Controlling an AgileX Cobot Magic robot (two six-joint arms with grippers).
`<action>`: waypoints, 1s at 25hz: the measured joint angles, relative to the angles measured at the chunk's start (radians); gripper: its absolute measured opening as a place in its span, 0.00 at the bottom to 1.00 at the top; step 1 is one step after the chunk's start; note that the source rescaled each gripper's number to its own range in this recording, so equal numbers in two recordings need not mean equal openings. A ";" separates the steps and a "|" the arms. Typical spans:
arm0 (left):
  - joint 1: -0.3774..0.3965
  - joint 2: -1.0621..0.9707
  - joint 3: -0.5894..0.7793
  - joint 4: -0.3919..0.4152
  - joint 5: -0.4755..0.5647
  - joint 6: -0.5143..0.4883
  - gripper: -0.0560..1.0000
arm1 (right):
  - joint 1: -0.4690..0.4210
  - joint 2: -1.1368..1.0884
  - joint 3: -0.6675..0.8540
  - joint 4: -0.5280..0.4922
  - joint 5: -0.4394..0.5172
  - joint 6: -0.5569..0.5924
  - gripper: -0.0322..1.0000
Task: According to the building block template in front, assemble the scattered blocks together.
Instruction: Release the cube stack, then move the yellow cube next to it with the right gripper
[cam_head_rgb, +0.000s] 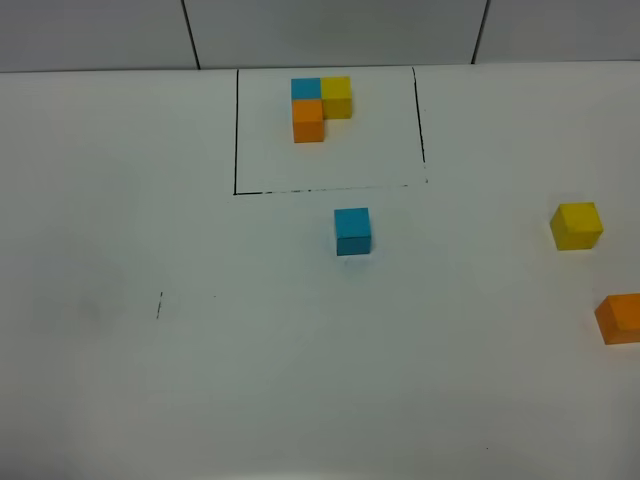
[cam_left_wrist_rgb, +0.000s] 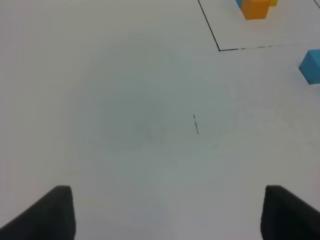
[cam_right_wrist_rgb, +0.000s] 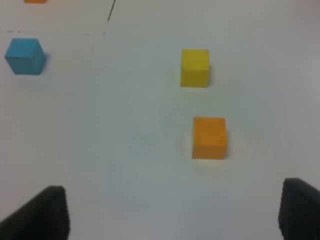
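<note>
The building block template is a black-lined frame (cam_head_rgb: 236, 130) at the back of the table. It holds a tight L of a blue cube (cam_head_rgb: 305, 87), a yellow cube (cam_head_rgb: 337, 97) and an orange cube (cam_head_rgb: 308, 120). The scattered blue block (cam_head_rgb: 352, 231) sits just in front of the frame. The scattered yellow block (cam_head_rgb: 576, 225) and orange block (cam_head_rgb: 620, 318) lie at the far right. My left gripper (cam_left_wrist_rgb: 172, 215) is open and empty over bare table. My right gripper (cam_right_wrist_rgb: 172, 212) is open and empty, short of the orange block (cam_right_wrist_rgb: 209, 137) and the yellow block (cam_right_wrist_rgb: 194, 67). Neither gripper shows in the exterior high view.
A short black mark (cam_head_rgb: 159, 306) is on the white table at the left, and it also shows in the left wrist view (cam_left_wrist_rgb: 195, 124). A grey panelled wall (cam_head_rgb: 330, 30) runs behind the table. The orange block lies at the picture's right edge.
</note>
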 joint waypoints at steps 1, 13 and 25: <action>0.000 0.000 0.000 0.000 0.000 0.000 0.72 | 0.000 0.054 -0.017 -0.001 -0.006 0.000 0.74; 0.000 0.001 0.000 0.000 0.001 0.000 0.71 | 0.000 0.836 -0.165 -0.130 -0.300 0.000 0.74; 0.000 0.001 0.000 0.000 0.001 0.000 0.71 | -0.054 1.447 -0.436 -0.136 -0.390 -0.038 0.74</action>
